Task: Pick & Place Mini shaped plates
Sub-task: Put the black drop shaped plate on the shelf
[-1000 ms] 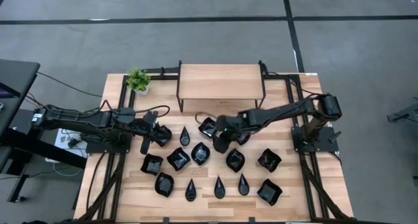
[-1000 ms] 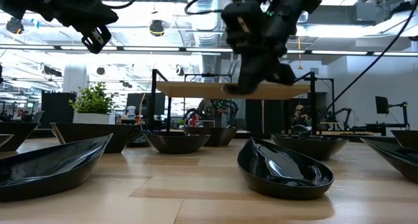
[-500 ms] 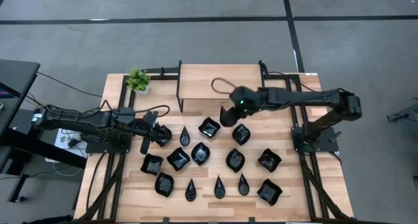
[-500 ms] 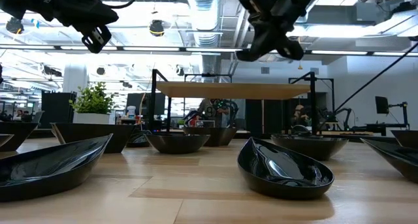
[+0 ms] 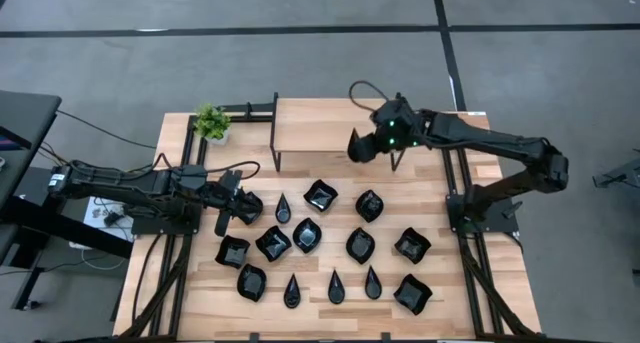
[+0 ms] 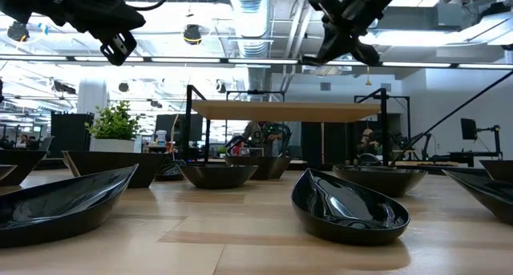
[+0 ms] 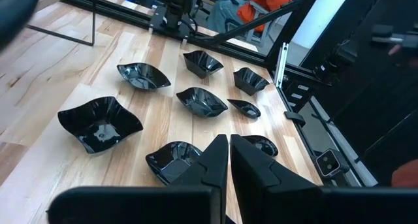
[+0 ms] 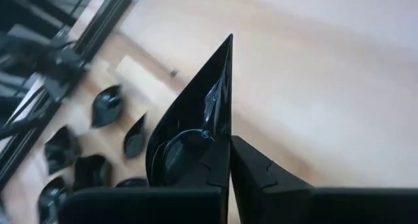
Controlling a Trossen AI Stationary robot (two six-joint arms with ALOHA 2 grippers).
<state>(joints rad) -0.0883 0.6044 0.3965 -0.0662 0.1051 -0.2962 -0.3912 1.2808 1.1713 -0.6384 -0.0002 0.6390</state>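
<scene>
Several glossy black mini shaped plates (image 5: 307,235) lie in rows on the wooden table (image 5: 450,283); the left wrist view shows them too (image 7: 99,125). My right gripper (image 5: 360,148) hangs over the right part of the raised wooden shelf (image 5: 320,123), shut on one pointed black plate (image 8: 192,113). In the low view it is high up (image 6: 337,44). My left gripper (image 5: 221,223) hovers shut at the table's left, holding nothing, next to a plate (image 5: 248,206); its fingers show closed in its wrist view (image 7: 229,162). My right gripper pinches the plate's wall at its rim (image 8: 221,138) between the two fingers. The fingers slant down from the table's right side. The plate stands on edge in the hold, its pointed tip (image 8: 229,41) away from the fingers and its underside showing, lifted clear above the shelf.
A small green potted plant (image 5: 211,122) stands at the far left corner. The shelf rests on thin black metal legs (image 5: 275,133). Black frame rails (image 5: 470,253) run along both table sides. Bare wood lies between the shelf and the plate rows.
My right gripper has risen from the middle of the plate rows and swung toward the far edge and right, rolling as it went, carrying the pointed plate lifted clear. It now hangs over the shelf. The other plates have stayed put.
</scene>
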